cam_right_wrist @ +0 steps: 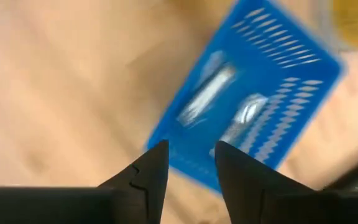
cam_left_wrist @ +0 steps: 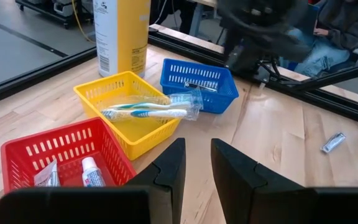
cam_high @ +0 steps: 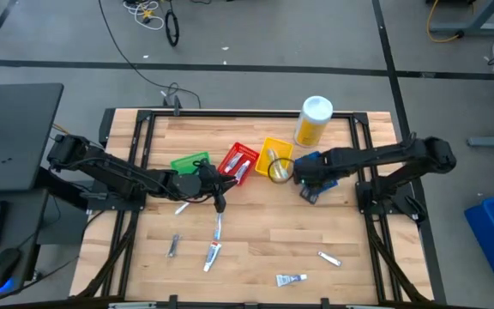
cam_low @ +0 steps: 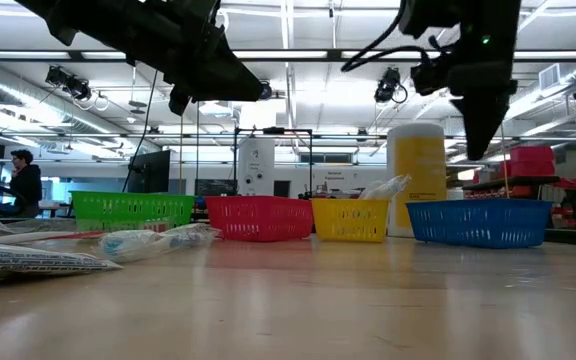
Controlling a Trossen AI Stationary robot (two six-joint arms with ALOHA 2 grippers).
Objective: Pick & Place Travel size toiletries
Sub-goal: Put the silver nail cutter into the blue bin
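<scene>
A: How do the bins [cam_high: 230,163] sit on the table [cam_high: 264,232]?
B: Four in a row across the far half, a tall bottle [cam_high: 312,121] just behind the two on the right.
A: And the small tubes [cam_high: 215,240]?
B: Loose on the near half, several left of centre, two [cam_high: 307,269] near right.
A: The arms?
B: Left claw [cam_high: 219,199] is near the left bins; right claw [cam_high: 309,187] is over the rightmost bin.

Overhead, straight down on the bench [cam_high: 256,232]; low, level across it; wrist views close, both sharing the blue bin [cam_left_wrist: 199,84].
</scene>
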